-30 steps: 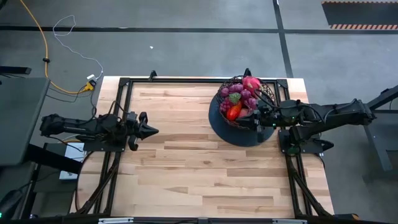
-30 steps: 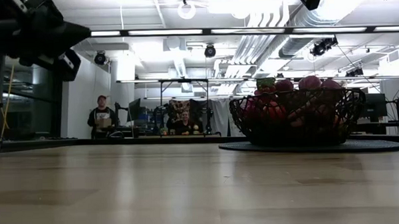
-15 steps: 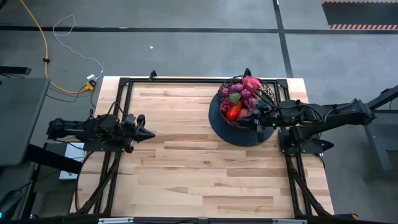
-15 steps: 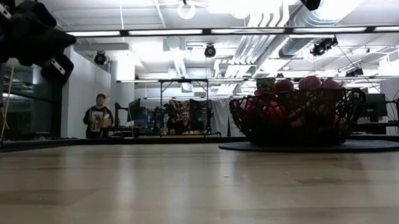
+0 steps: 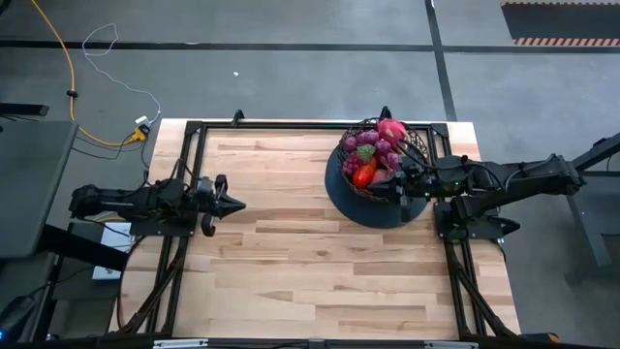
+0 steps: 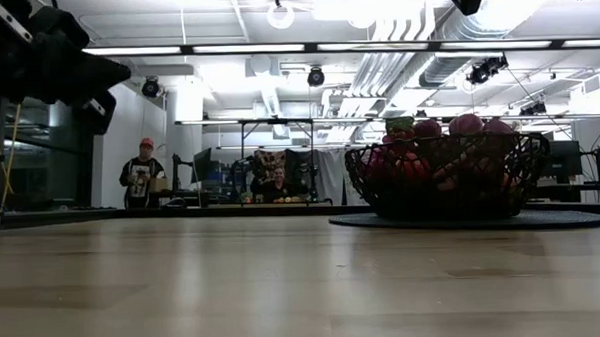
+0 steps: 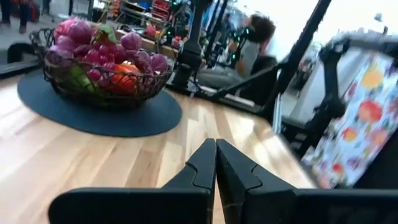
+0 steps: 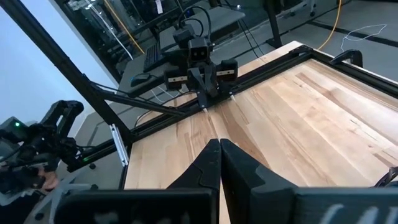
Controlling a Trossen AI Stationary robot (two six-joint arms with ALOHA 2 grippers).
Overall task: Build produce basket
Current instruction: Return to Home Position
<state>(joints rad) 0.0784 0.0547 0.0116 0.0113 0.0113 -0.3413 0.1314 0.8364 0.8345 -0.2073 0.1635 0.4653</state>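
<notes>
The black wire basket [image 5: 380, 155] stands on its dark round disc [image 5: 360, 207] at the table's far right. It is heaped with produce: purple grapes [image 5: 386, 151], a pink piece [image 5: 391, 128] and a red-orange piece [image 5: 364, 174]. It also shows in the low view [image 6: 445, 178] and the left wrist view [image 7: 102, 68]. My right gripper [image 5: 399, 186] is shut and empty, over the disc at the basket's near right side; I cannot tell whether it touches the basket. My left gripper [image 5: 240, 204] is shut and empty above the table's left part.
Bare wooden tabletop [image 5: 310, 262] lies between the two arms and toward the near edge. A black frame [image 5: 291, 124] runs along the table's edges. People stand in the room beyond the table [image 6: 140, 179].
My left gripper has drawn back a little toward the table's left edge and come back toward the right, staying shut. A person in the room behind has walked a little. The basket and my right arm have kept still.
</notes>
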